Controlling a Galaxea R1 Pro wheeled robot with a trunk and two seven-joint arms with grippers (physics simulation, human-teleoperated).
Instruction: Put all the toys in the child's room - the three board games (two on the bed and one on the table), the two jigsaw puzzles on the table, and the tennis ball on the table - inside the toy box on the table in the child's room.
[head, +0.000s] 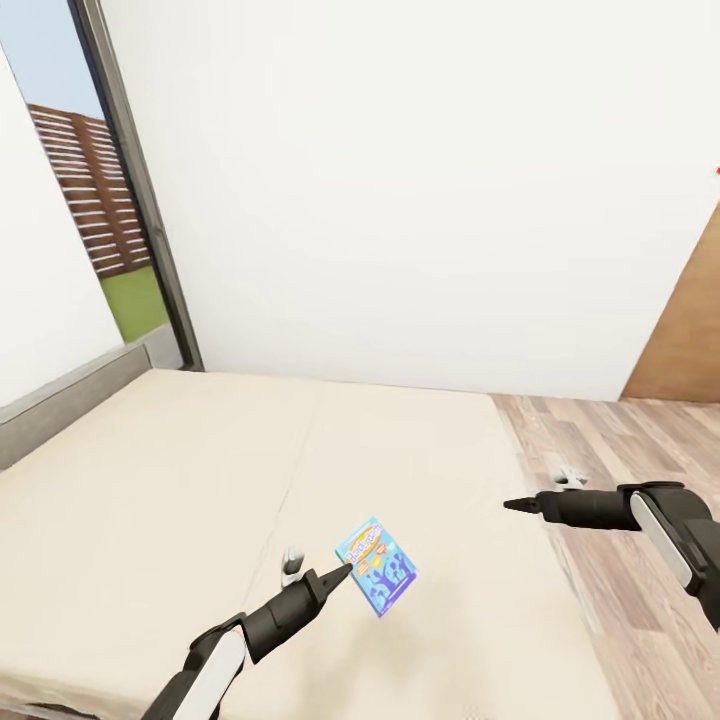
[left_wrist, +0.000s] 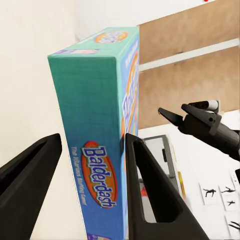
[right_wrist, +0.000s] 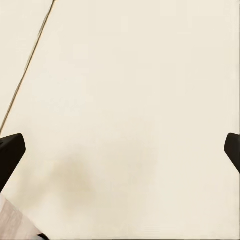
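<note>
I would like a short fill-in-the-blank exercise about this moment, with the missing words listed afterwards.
1. The left gripper holds a board game box with the name ____ printed on it.
2. The box hangs above the cream ____.
3. The right gripper has its jaws ____, with nothing between them.
4. Beside the bed, the floor looks made of ____.

Missing words: Balderdash; bed; open; wood

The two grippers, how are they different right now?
The left gripper is at the board game, with the box between its fingers; the right gripper has nothing between its fingers. The left gripper is over the bed middle; the right gripper hangs at the bed's edge, near the wood floor. Both are black with pointed fingers.
</note>
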